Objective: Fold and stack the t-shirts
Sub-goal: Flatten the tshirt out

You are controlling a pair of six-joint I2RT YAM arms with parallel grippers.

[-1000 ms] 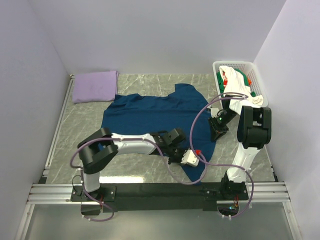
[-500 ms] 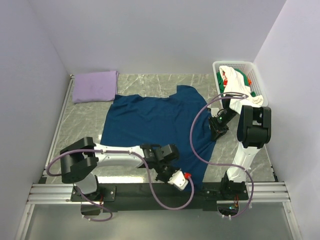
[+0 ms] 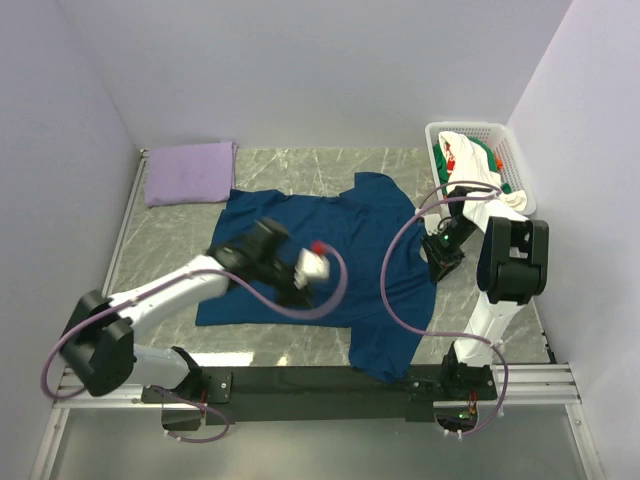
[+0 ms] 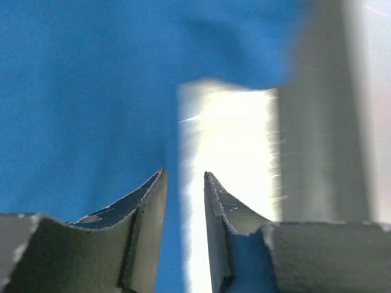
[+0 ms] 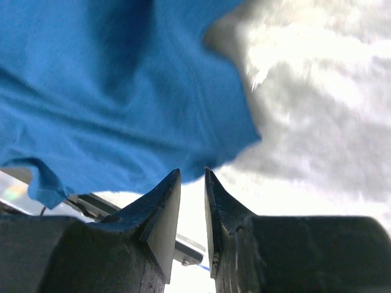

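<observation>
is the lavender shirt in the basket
No, the lavender shirt lies folded at the far left, while the basket stands at the far right.

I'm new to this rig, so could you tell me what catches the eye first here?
The navy tee lies spread across the middle of the table, the left gripper above it. A folded lavender tee sits in the far left corner, and a white basket of clothes in the far right.

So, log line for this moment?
navy t-shirt spread out | left gripper above it, open, empty | right gripper at its edge, open, empty | lavender t-shirt folded
</observation>
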